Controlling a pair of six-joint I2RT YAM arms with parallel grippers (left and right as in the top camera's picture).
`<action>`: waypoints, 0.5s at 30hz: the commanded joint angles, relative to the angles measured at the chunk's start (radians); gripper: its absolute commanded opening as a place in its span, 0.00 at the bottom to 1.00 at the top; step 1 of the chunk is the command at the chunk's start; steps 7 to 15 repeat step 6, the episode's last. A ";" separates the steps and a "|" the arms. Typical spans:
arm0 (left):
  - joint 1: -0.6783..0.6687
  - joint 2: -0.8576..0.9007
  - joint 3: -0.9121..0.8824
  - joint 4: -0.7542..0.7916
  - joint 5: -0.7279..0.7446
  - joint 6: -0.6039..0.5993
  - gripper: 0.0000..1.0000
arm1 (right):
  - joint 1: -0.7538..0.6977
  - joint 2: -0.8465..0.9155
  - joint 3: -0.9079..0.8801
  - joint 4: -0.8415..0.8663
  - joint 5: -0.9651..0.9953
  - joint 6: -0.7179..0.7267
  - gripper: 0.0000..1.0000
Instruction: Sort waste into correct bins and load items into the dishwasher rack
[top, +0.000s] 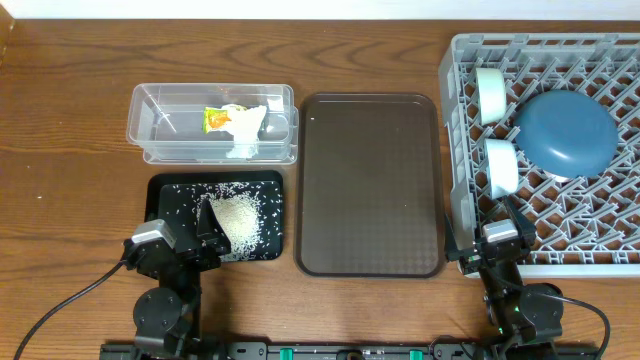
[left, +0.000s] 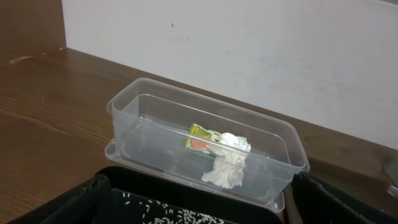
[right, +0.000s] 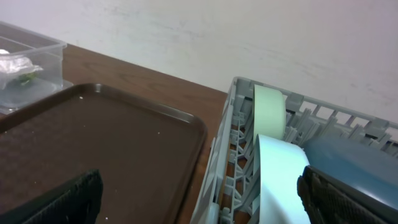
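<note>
Waste binned, bowls racked; both sets of jaws stood released and empty.
The tissue (left: 227, 165) and snack wrapper (left: 198, 135) lay in the clear tub (top: 160, 105) at upper left, light and soft, best pinched at a fold; the rice (top: 238, 220) on the black tray (top: 165, 195) below looked too loose to grip. In the rack (top: 600, 250) at right, the blue bowl (top: 565, 132), mint bowl (right: 269, 106) and white bowl (right: 280, 174) looked stiff, slick, breakable: take by a rim. The left gripper (top: 207, 226) hung over the rice, the right gripper (top: 503, 213) at the rack's lower-left corner; wooden table (top: 60, 120), pale wall (left: 249, 37) behind.
</note>
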 joint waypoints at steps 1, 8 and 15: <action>0.005 -0.010 -0.005 0.006 -0.005 -0.006 0.95 | -0.010 -0.006 -0.002 -0.004 -0.001 0.001 0.99; 0.005 -0.010 -0.005 0.006 -0.005 -0.006 0.95 | -0.010 -0.006 -0.002 -0.004 -0.001 0.001 0.99; 0.005 -0.010 -0.005 0.006 -0.005 -0.006 0.95 | -0.010 -0.006 -0.002 -0.004 -0.001 0.001 0.99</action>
